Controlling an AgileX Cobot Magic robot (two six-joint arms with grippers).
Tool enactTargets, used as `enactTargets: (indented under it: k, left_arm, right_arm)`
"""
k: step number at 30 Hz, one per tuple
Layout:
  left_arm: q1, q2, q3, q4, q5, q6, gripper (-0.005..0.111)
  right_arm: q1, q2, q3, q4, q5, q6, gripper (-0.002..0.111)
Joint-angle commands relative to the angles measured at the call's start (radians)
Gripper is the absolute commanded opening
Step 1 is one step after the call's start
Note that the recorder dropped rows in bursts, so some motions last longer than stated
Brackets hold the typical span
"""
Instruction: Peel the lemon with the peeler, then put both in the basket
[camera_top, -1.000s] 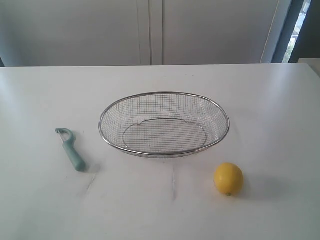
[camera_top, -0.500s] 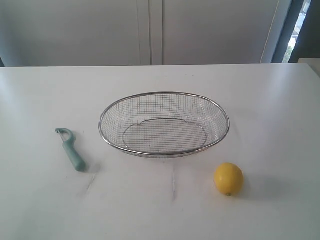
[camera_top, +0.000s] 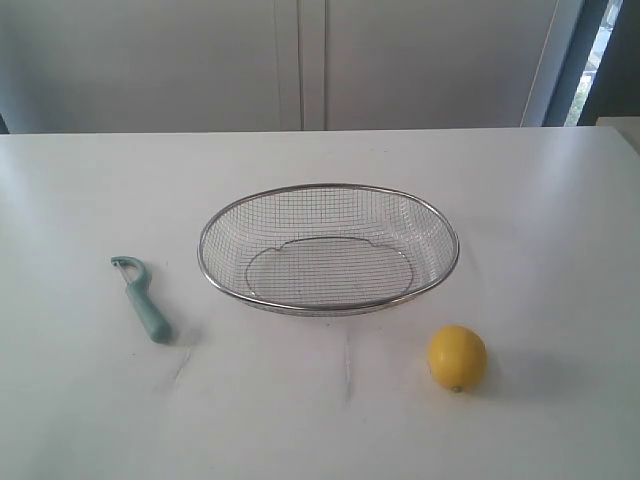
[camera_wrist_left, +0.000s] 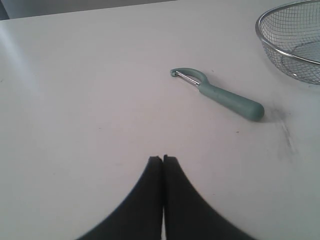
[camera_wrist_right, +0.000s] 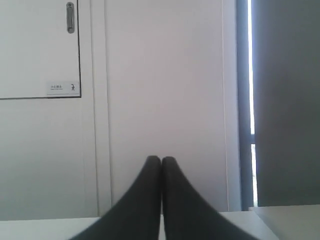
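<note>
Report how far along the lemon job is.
Done: nothing. The lemon sits unpeeled, the peeler lies untouched, the basket holds nothing. In hand: nothing; the left pincer and right pincer are shut and empty. Left: pick up both, peel, then put both in the basket.

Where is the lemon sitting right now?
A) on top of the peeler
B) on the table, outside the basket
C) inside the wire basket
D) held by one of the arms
B: the lemon rests on the white table, in front of the basket, which holds nothing, and well apart from the peeler.
</note>
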Motion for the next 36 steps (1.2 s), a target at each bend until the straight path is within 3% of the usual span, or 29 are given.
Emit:
enactTargets:
  k: [1, 26, 36]
  left_arm:
    - [-0.006, -0.005, 0.004, -0.014, -0.001, -0.003, 0.0]
    - [-0.006, -0.005, 0.004, -0.014, -0.001, -0.003, 0.0]
    - [-0.006, -0.005, 0.004, -0.014, -0.001, -0.003, 0.0]
  right_arm:
    - [0.003, -0.006, 0.005, -0.001, -0.058, 0.081, 0.001]
    - [0.003, -0.006, 0.005, -0.001, -0.376, 0.166, 0.001]
    - [0.003, -0.006, -0.075, -0.001, -0.389, 0.166, 0.001]
